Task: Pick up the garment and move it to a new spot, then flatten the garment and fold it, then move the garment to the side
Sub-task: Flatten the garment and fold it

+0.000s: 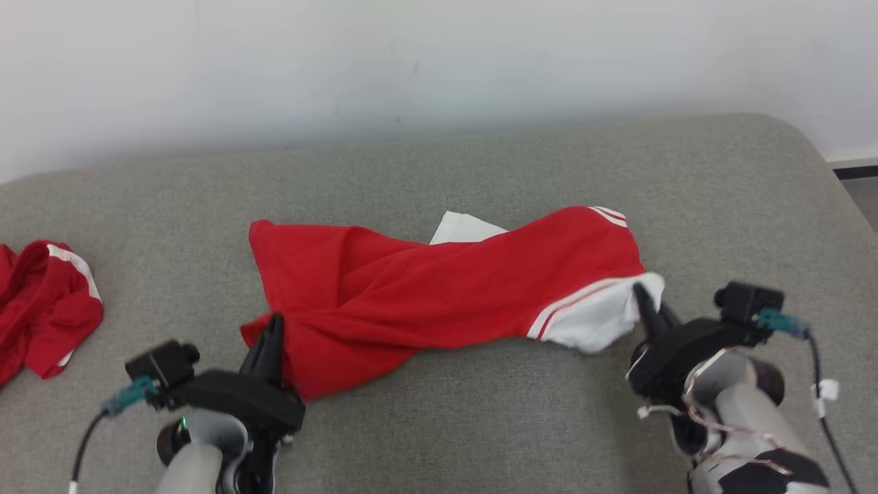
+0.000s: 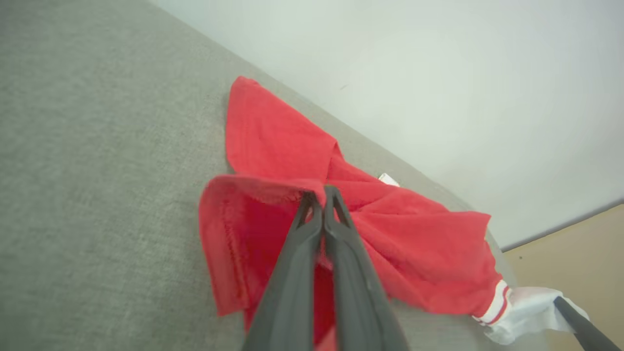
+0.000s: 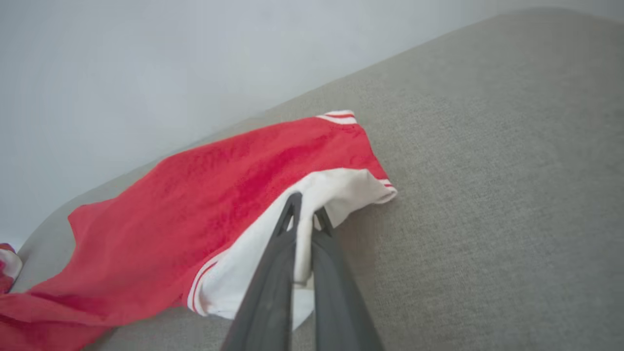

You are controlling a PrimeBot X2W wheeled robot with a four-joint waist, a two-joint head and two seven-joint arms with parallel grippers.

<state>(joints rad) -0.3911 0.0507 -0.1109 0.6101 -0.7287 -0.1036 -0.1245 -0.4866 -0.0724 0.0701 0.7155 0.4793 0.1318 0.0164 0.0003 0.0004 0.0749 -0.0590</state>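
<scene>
A red garment [image 1: 439, 288] with white trim lies twisted across the middle of the grey padded surface [image 1: 480, 425]. My left gripper [image 1: 274, 322] is shut on its red near-left corner; in the left wrist view that gripper [image 2: 319, 192] pinches a raised red fold of the garment [image 2: 273, 141]. My right gripper [image 1: 641, 291] is shut on the white sleeve end at the right; in the right wrist view that gripper [image 3: 304, 204] pinches white cloth of the garment [image 3: 195, 204] between its fingertips.
A second crumpled red and white garment [image 1: 41, 302] lies at the far left edge of the surface. A pale wall [image 1: 411, 62] runs behind the surface. A strip of floor [image 2: 575, 243] shows past its right end.
</scene>
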